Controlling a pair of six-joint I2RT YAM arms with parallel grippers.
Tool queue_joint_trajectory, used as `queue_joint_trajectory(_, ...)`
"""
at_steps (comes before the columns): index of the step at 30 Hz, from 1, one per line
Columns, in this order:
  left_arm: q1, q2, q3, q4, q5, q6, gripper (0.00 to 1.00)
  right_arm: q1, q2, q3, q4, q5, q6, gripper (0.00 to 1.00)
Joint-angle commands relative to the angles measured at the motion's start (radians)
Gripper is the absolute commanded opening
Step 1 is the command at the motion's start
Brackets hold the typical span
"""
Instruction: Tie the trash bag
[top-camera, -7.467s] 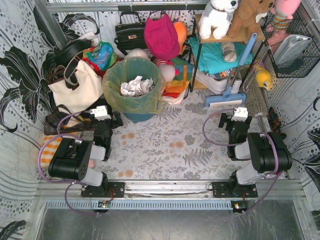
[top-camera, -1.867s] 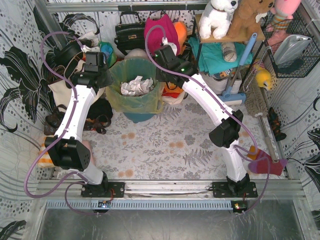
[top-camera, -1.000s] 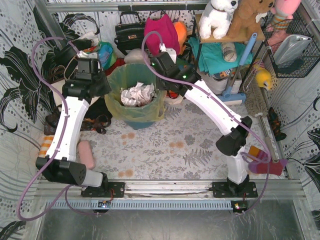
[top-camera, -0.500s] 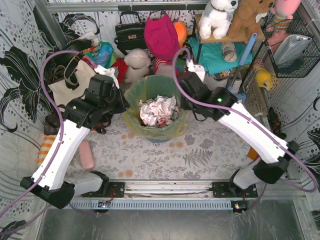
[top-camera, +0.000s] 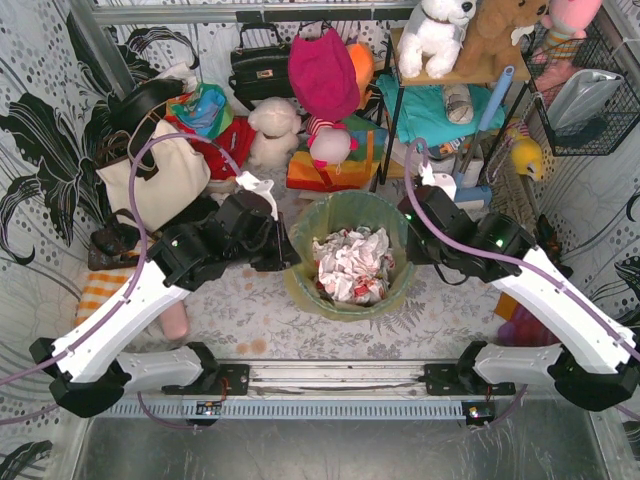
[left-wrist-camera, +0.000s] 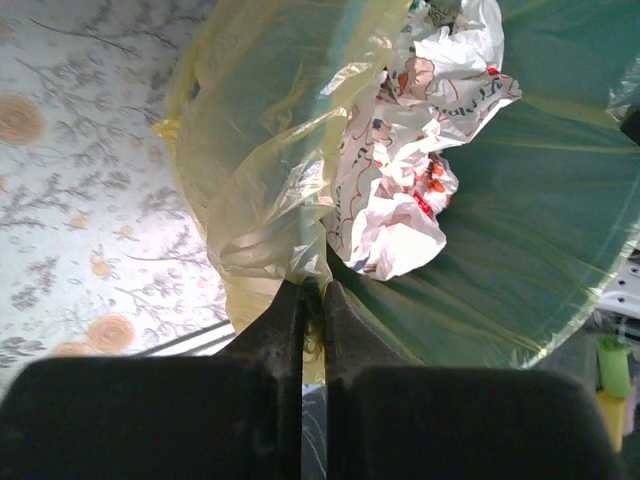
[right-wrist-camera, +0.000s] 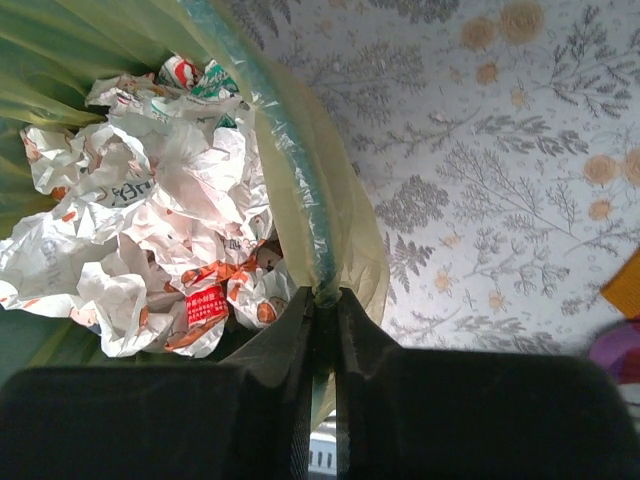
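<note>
The trash bag (top-camera: 335, 210) is sitting mid-tabletop, lining a teal bin (right-wrist-camera: 290, 190), its thin yellow-green film folded out over the rim. Crumpled printed paper (top-camera: 352, 265) is filling it loosely. I'm judging the load as light and the film as soft, slippery and easy to tear, so it is going to stretch and crinkle rather than hold any shape.

The folded-over collar looks like the best place to take hold, because it is slack there and clear of the paper. At the bag's 9 o'clock edge my left tool (left-wrist-camera: 313, 290) is pinching nearly closed on a gathered pleat of that film. At 3 o'clock my right tool (right-wrist-camera: 325, 298) is clamping just as narrowly on the collar where it crosses the rim. I cannot tell whether the bin's own edge is caught in that pinch too.

The floral tabletop (top-camera: 270, 310) is lying all around the bin. Bags and soft toys are crowding the 12 o'clock side, close behind it.
</note>
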Motion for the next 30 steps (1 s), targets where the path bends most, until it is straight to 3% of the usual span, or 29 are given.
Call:
queue_joint_trajectory(1,-0.124,-0.01,0.016,0.112,0.138,-0.072,0.0,0.019,-0.04,-0.008,0.055,-0.127,0.037,0.0)
queue_joint_trajectory(9,-0.172,-0.013,0.033,0.031,0.117,-0.131,0.0,0.019,-0.073,-0.017,-0.018,-0.135,0.021,0.0)
queue_joint_trajectory(16,-0.172,0.02,0.053,0.002,0.074,-0.116,0.01,0.019,-0.044,-0.042,0.013,-0.094,0.004,0.0)
queue_joint_trajectory(21,-0.17,0.068,0.077,0.0,-0.018,-0.058,0.14,0.017,-0.014,-0.056,0.089,0.017,-0.003,0.12)
queue_joint_trajectory(30,-0.146,0.166,0.156,-0.037,-0.158,-0.004,0.18,0.018,0.062,-0.075,0.265,0.177,-0.09,0.31)
